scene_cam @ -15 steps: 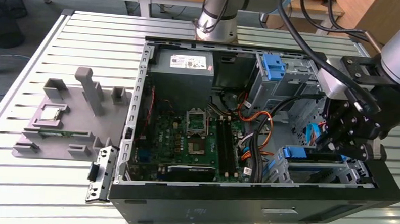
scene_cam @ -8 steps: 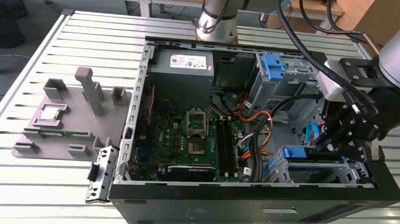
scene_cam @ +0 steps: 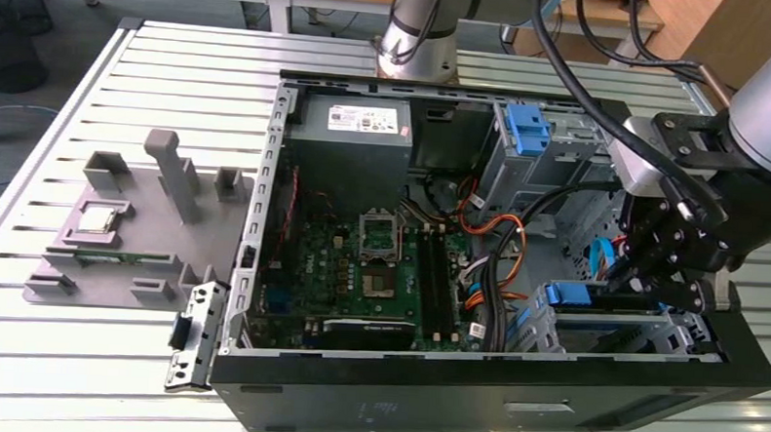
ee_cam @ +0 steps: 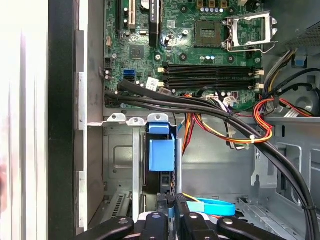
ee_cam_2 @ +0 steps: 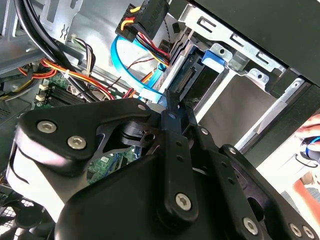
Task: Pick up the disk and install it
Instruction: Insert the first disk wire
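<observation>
My gripper (ee_cam: 171, 210), pressed together at the disk (ee_cam: 162, 155) low-centre, should push squarely along the bay (ee_cam: 117, 155) rails.

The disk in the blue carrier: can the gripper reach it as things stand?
Probably yes. In the first wrist view the gripper sits at the end of the disk, and the black cables pass clear of it.
</observation>
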`<control>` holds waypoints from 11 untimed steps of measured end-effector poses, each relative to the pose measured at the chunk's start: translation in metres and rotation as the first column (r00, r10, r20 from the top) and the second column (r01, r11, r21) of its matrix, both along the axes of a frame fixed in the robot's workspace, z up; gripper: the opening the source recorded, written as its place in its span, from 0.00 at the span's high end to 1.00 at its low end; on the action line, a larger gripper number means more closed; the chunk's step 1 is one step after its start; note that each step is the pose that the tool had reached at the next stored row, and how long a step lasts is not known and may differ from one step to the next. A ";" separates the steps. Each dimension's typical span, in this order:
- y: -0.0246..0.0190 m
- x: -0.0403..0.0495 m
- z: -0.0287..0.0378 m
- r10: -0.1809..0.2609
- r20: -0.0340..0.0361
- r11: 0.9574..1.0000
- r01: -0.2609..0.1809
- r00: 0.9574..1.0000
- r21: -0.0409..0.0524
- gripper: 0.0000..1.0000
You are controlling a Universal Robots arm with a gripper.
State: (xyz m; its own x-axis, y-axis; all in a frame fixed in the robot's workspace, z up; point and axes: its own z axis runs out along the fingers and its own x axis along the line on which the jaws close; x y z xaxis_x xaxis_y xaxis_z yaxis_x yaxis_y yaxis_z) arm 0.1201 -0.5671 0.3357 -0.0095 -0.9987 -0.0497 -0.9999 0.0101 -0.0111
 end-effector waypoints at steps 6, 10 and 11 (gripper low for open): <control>-0.0005 0.0000 0.0014 0.000 0.000 1.000 0.000 1.000 0.000 0.80; -0.0027 0.0000 0.0009 0.000 0.000 1.000 0.000 1.000 0.007 0.80; -0.0028 0.0000 0.0009 0.000 0.000 1.000 0.000 1.000 0.010 0.80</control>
State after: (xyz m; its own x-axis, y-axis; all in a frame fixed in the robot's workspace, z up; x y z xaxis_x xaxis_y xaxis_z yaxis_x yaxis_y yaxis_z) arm 0.1200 -0.5698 0.3365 -0.0096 -0.9982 -0.0597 -0.9999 0.0103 -0.0112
